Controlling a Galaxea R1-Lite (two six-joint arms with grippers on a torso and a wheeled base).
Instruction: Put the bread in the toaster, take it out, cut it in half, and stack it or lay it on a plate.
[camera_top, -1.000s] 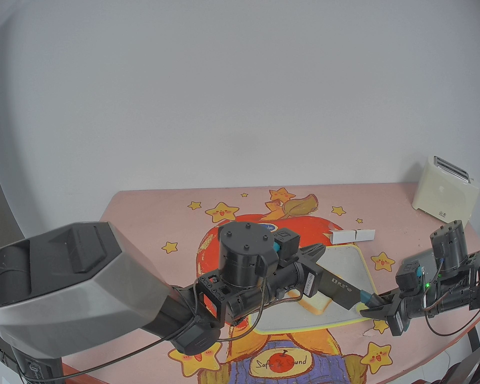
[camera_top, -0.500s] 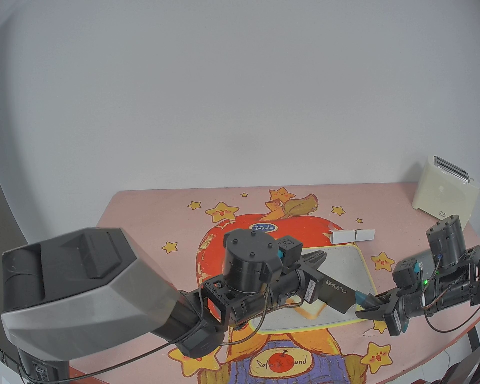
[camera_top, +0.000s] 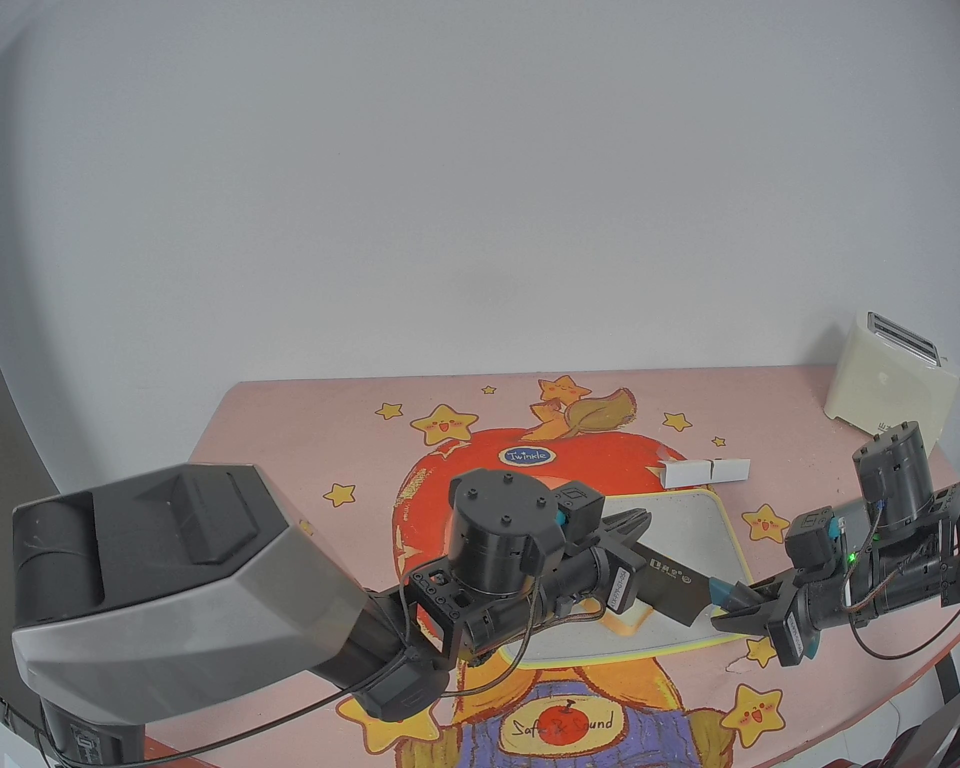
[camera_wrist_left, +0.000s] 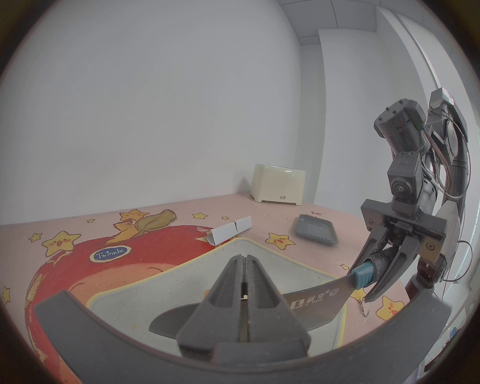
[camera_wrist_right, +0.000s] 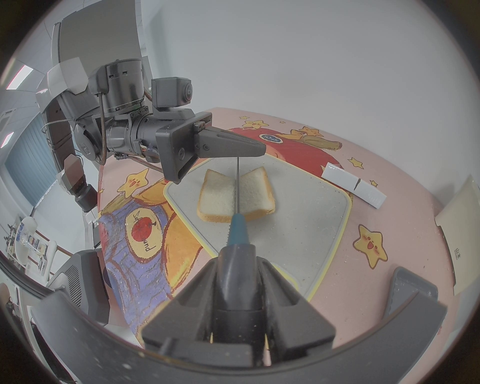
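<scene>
One slice of bread (camera_wrist_right: 212, 196) lay flat on the grey cutting board (camera_wrist_right: 305, 220), towards the front of the worktop (camera_top: 300, 430). The right end effector (camera_top: 737, 606) was clenched on the teal handle of the knife (camera_top: 682, 586). The blade was held edge-down across the middle of the slice; whether the edge had cut through could not be determined. The left end effector (camera_wrist_right: 252, 147) was clenched, fingers pressed together and gripping nothing. Its tips hung just above the slice, close to the blade. The toaster (camera_top: 890, 378) stood at the far right corner of the worktop, well apart from the board. A dark grey plate (camera_wrist_left: 315, 229) sat on the worktop to the right of the board. A white folded card (camera_top: 705, 471) lay just beyond the board's far edge
</scene>
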